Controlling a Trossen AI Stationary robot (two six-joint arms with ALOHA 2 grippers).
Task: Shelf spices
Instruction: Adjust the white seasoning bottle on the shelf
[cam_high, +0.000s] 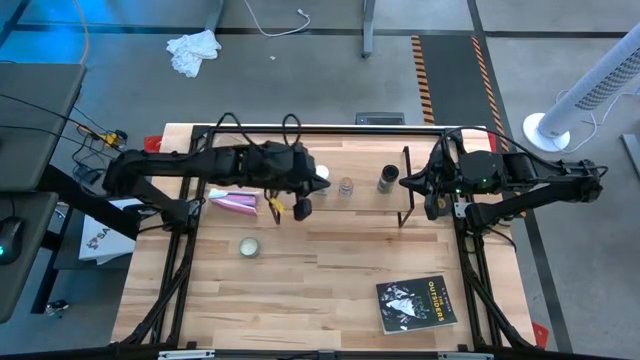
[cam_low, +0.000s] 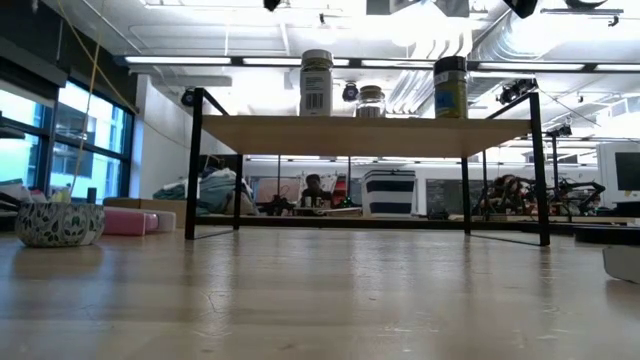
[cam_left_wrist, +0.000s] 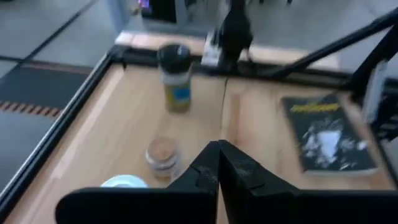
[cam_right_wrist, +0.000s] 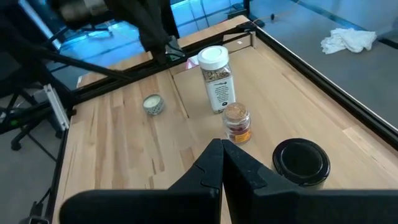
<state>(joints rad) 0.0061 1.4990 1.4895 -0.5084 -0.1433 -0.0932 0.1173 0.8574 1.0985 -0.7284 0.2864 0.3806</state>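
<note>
Shelf first, since it is the biggest thing you have on the table: a low rack with thin black legs and a pale wood top, standing toward the far edge; from the low view you can see all three jars upright on its top, set in a row and apart from one another; the white-capped jar stands at one end, the dark jar at the other, and the small clear jar with brownish contents sits between them. Your left arm reaches in over the shelf beside the white-capped jar, and its left gripper shows its two fingers pressed together with nothing between them; your right gripper hangs at the dark jar's end of the shelf, fingers likewise closed on nothing. Book with a dark cover lies flat near the front corner on the right arm's side, well apart from the shelf; a pink packet lies just in front of the left arm; a small round tin sits alone on the bare wood, nearer the front than the packet.
</note>
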